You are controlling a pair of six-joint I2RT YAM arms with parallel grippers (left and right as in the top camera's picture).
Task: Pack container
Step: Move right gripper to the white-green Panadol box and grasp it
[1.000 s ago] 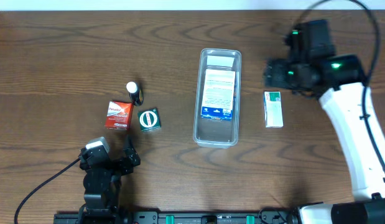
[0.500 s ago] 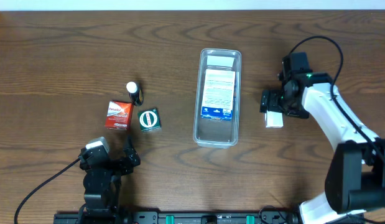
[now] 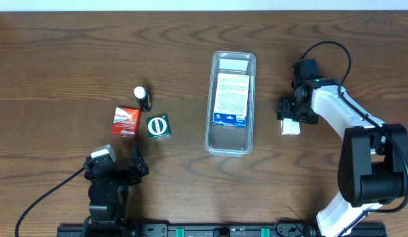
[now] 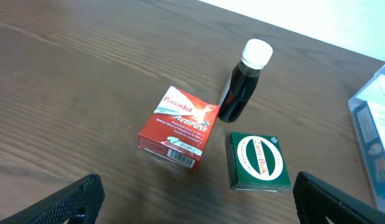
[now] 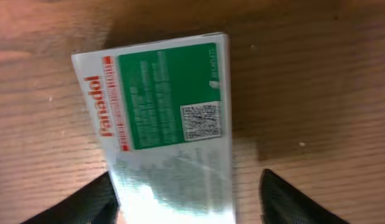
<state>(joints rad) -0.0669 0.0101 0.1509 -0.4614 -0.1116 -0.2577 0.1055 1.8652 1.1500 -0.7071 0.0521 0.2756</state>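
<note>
Overhead, the container (image 3: 209,135) lies lengthwise at the middle of the table (image 3: 58,52), and one blue-and-white box (image 3: 231,99) lies flat inside it, towards its 12 o'clock end. By my reading the packing is only begun: four things wait outside. At 9 o'clock of the container, well apart from it, are a red box (image 3: 125,122), a green box (image 3: 158,126) just beside that at its 3 o'clock, and a dark bottle (image 3: 142,99) with a white cap at the green box's 11 o'clock. At 3 o'clock of the container lies a white-and-green carton (image 3: 291,126), flat on the wood. The right gripper (image 3: 290,113) is down over this carton. In the right wrist view its fingers (image 5: 86,202) stand spread, one on each long side of the carton (image 5: 161,118). The left one is at the carton's edge and the right one is clear of it, so nothing is clamped yet. The left gripper (image 3: 126,168) sits at 7 o'clock of the table, near the front edge. Its jaws are wide apart in the left wrist view, empty and touching nothing.
</note>
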